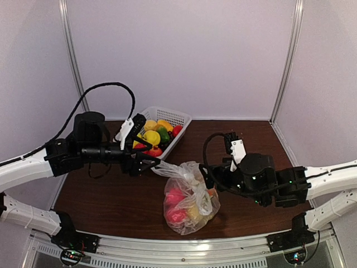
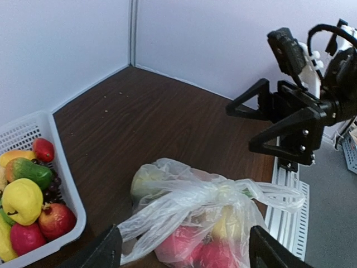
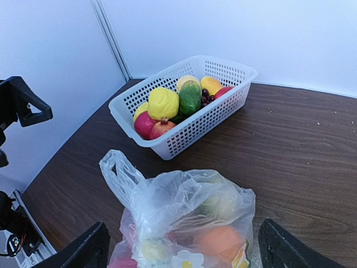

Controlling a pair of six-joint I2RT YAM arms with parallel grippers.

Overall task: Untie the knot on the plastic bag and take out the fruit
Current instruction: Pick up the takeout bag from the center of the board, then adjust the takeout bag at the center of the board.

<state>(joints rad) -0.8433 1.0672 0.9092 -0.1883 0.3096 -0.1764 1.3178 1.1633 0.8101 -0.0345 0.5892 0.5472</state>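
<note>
Just behind the rail (image 1: 184, 247), the plastic bag (image 1: 192, 215) is being borne by the table (image 1: 111, 201) alone. It is being propped up by the fruit (image 1: 176, 207) enclosed in it, and red and yellow pieces are being shown through the film. At the bag's top the knot (image 2: 223, 187) is being seen as a gathered lump, apparently not yet undone. One handle loop (image 1: 166, 167) is being splayed out to the bag's left.

The left fingers (image 2: 104, 252) are being held spread at the bag's left, by that loop's end, with nothing being pinched. Whether the film is being touched there cannot be told. The right fingers (image 3: 85, 250) are being held spread as well, just right of the bag, with nothing being gripped. Both are probably being posed this way so that the film can be caught from opposite sides and the knot drawn apart.

Bare table is being left open to the bag's left and right for such pulling, while little room is being offered toward the rail. Beyond the bag, to its left, the white basket (image 1: 178, 117) of other fruit is being stood close to the left arm, so a wide outward sweep there is being limited. Farther off, the space is being closed by the walls (image 1: 184, 56).
</note>
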